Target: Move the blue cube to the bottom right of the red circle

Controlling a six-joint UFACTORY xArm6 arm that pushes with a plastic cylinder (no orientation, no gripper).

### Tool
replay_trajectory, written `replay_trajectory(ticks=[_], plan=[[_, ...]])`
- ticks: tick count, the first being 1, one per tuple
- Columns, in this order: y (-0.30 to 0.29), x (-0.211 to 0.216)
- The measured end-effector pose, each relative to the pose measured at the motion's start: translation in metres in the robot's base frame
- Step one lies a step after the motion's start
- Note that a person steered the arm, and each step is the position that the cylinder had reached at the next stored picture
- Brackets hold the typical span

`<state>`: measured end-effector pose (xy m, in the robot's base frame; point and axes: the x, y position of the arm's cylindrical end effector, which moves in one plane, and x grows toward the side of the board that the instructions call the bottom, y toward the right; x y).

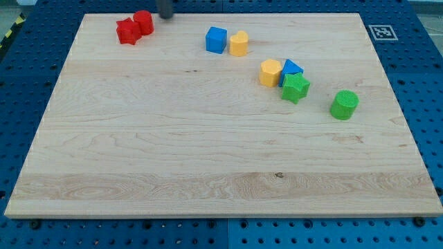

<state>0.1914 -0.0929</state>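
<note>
The blue cube sits near the view's top, centre-left, touching or almost touching a yellow block on its right. The red circle, a red cylinder, stands at the view's top left, with a red star-shaped block against its lower left. My tip shows at the view's top edge, just right of the red cylinder and well left of and above the blue cube.
A yellow hexagon-like block, a blue triangular block and a green star cluster right of centre. A green cylinder stands further right. A marker tag sits just right of the board's top right corner.
</note>
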Motion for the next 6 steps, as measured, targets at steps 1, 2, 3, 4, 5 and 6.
replay_trajectory(ticks=[1,2,3,4,5,6], plan=[[0.076,0.001],[0.138,0.011],[0.143,0.048],[0.143,0.084],[0.142,0.099],[0.134,0.099]])
